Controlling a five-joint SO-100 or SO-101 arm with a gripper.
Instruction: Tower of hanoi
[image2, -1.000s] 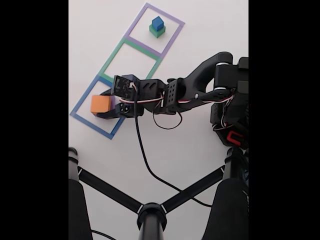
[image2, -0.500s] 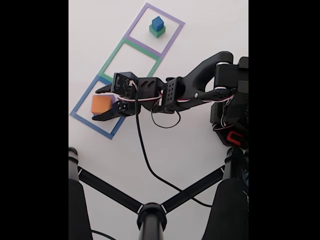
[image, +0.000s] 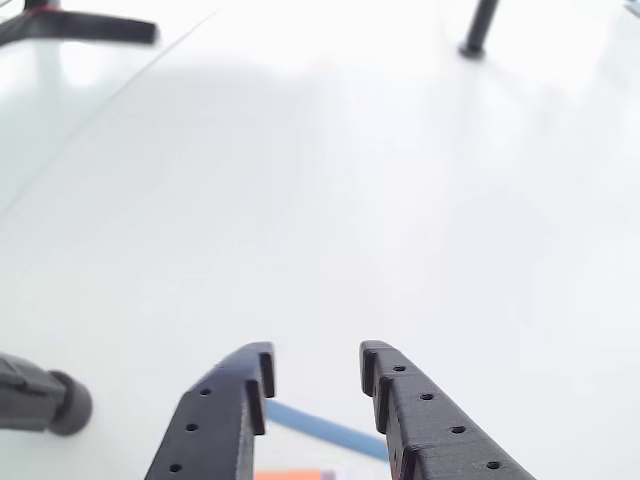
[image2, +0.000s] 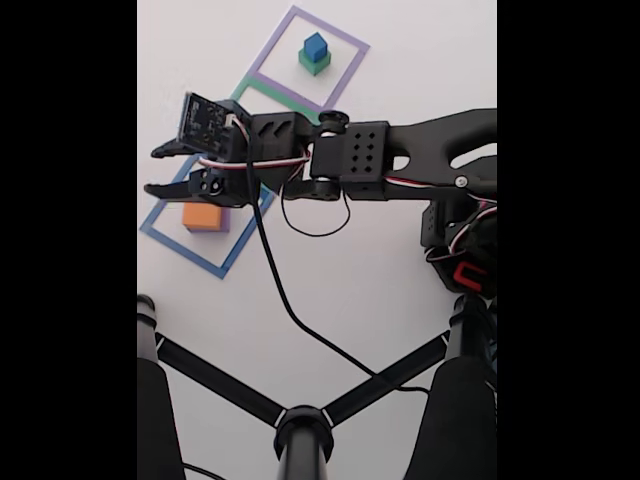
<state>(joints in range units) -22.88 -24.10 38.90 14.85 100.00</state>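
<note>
My pincer (image2: 153, 171) hangs wide, holding nothing, above the matte orange square block (image2: 205, 217), which seems to rest on a purple one.

Three taped square outlines are laid in a diagonal row on the white table (image2: 400, 300): blue (image2: 180, 245), green (image2: 285, 97), purple (image2: 345, 42). A black camera stand (image2: 300, 425) is seen at the table's near edge.
</note>
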